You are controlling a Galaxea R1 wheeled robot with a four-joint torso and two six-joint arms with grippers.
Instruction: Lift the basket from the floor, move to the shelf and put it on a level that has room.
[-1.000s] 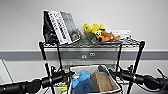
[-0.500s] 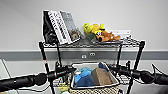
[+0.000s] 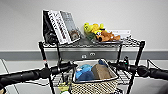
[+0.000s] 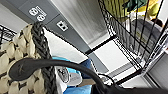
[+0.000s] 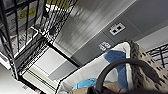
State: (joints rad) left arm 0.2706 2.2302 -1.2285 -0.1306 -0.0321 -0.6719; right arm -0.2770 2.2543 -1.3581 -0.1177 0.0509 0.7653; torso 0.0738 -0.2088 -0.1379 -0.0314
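Both arms black, tubular, matte. Left arm (image 3: 30,74) thick, rounded segments with a bulge at the joint, slimmer toward the tip. Right arm (image 3: 145,70) same build, a round knuckle joint and a small upright black fitting near its end. A thin dark basket handle loops past the left wrist camera, another handle (image 5: 117,67) past the right.

The basket (image 3: 96,83) runs off the head view's lower edge, its base unseen; the book (image 3: 60,26) covers on the shelf (image 3: 87,43) blur past reading; both arms hide where their ends meet the basket's sides; lower tiers stay mostly covered.
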